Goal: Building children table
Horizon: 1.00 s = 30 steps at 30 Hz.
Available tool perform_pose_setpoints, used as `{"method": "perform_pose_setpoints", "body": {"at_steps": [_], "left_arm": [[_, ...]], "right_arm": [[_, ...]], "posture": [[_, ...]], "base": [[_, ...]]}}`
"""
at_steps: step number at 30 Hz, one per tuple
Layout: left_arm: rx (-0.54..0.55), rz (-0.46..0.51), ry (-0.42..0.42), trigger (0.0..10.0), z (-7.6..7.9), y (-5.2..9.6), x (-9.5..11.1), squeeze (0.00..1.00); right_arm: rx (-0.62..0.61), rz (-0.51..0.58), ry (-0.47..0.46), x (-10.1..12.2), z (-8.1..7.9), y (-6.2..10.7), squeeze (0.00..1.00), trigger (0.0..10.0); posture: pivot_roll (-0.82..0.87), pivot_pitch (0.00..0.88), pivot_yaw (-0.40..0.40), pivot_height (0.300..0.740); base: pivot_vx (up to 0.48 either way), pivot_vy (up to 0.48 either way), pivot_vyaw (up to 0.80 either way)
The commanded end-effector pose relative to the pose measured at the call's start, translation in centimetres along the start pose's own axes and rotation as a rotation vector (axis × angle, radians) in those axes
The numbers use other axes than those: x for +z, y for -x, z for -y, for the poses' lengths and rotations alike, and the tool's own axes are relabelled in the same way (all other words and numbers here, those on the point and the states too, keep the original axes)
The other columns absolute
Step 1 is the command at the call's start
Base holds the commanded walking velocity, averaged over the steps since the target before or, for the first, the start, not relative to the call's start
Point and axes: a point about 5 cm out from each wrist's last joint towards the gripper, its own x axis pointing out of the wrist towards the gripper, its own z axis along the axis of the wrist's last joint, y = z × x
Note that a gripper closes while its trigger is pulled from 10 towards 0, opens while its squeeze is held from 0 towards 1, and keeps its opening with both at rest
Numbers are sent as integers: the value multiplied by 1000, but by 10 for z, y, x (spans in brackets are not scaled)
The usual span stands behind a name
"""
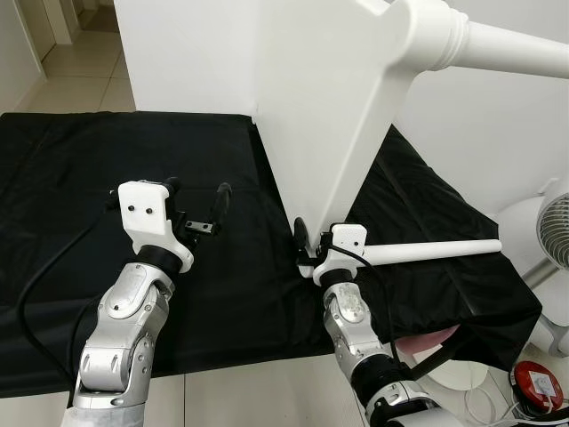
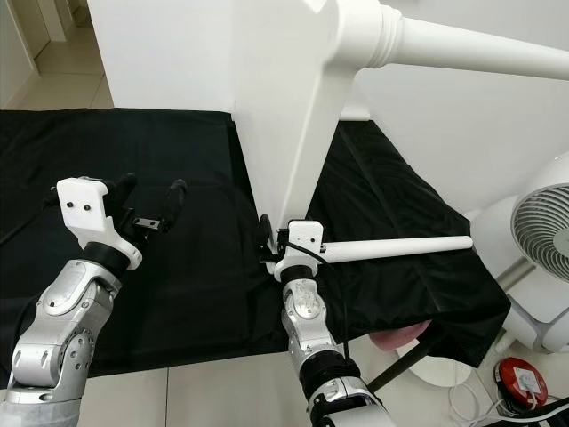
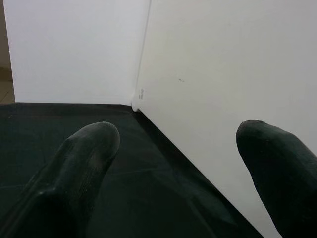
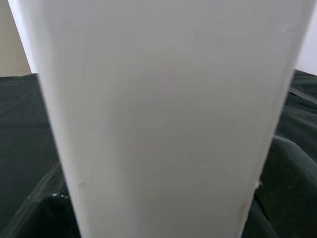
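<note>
Children table [image 1: 329,116] stands tipped on the black-draped counter [image 1: 89,222]; right gripper [image 1: 307,245] jaws pinch its panel edge, left gripper [image 1: 197,206] jaws spread nearby.

Both eye views look down from the robot's head — they share the black cloth [image 1: 133,178] and the tall white table panel [image 1: 329,98]. The left wrist view looks along its two black fingers [image 3: 84,163] toward that panel, near it. The right wrist view sits very close — the panel's white edge [image 4: 168,119] blocks most of its sight.
</note>
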Motion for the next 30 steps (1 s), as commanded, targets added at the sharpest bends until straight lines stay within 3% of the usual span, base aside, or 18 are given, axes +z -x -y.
{"method": "perform_pose_setpoints", "body": {"at_steps": [1,15,16,17,18,19,20,21,30], "left_arm": [[-17,-17,0,10000,4,-1,-3,0],[-32,-16,5,10000,9,-3,-4,0],[-33,-16,6,10000,9,-3,-4,0],[-33,-16,6,10000,9,-3,-4,0],[-32,-13,7,10000,10,-4,-3,0],[-31,-12,8,10000,10,-4,-3,0],[-31,-12,8,10000,10,-4,-3,0],[-30,-10,8,10000,10,-5,-2,0],[-21,-4,8,10000,9,-5,-1,0]], "right_arm": [[-5,-1,5,1,5,-1,0,10000],[34,-47,-30,3,-5,-13,0,10000],[59,-59,-42,5,-10,-17,0,7765],[59,-59,-42,5,-10,-17,0,7765],[79,-62,-47,8,-16,-23,0,3255],[89,-63,-41,12,-19,-27,0,4824],[89,-63,-41,12,-19,-27,0,4824],[78,-61,-31,15,-19,-32,0,10000],[12,-104,25,19,-14,-46,0,10000]], "posture": [[54,0,-72,740],[59,0,-76,740],[60,0,-75,740],[60,0,-75,740],[62,0,-75,740],[62,0,-75,740],[62,0,-75,740],[63,0,-75,740],[67,0,-77,740]], "base": [[0,0,0],[0,0,0],[0,0,0],[0,0,0],[0,0,0],[0,0,0],[0,0,0],[0,0,0],[0,0,0]]}}
